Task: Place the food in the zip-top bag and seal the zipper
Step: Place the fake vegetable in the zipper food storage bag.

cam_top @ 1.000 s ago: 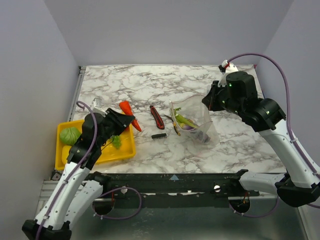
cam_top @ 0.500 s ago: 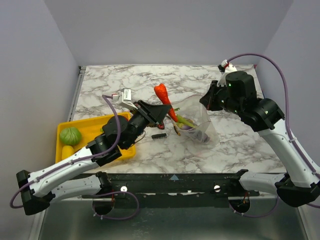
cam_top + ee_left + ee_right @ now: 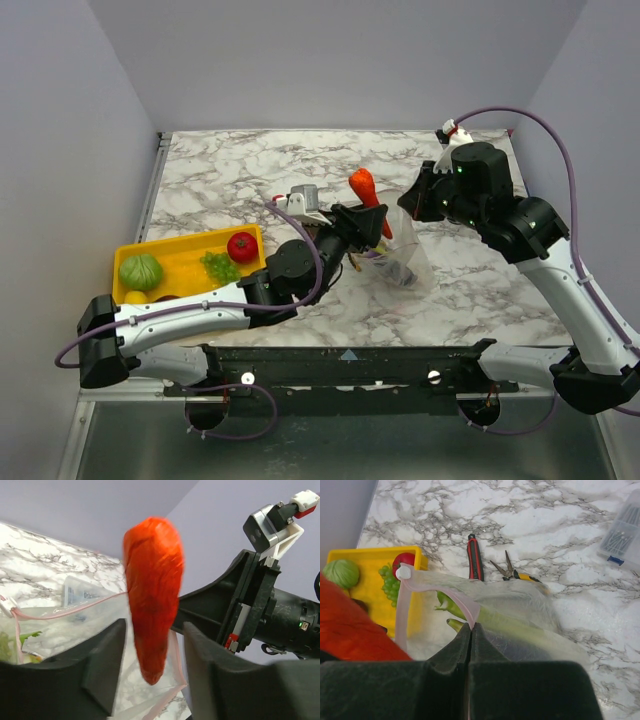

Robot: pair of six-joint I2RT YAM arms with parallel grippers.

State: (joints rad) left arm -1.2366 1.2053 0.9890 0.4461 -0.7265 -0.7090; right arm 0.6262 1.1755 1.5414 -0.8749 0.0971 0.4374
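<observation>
On the near-left of the table (image 3: 250,170), the yellow tray (image 3: 180,255) is holding the tomato (image 3: 241,246), grapes (image 3: 220,266) and a round green fruit (image 3: 141,271). Past it, the left claw (image 3: 360,212) is letting go of the orange carrot (image 3: 152,595), which is hanging tip down at the mouth of the zip-top bag (image 3: 400,250). Green celery (image 3: 510,620) is lying inside the bag. Farther back, the right claw (image 3: 471,630) is pressing together on the pinkish zipper (image 3: 401,612), holding the rim up.

My matt black plastic fingers (image 3: 102,667), an orange carrot (image 3: 152,595), the bag's (image 3: 520,625) thin clear film, smooth marble-patterned table (image 3: 250,160)
</observation>
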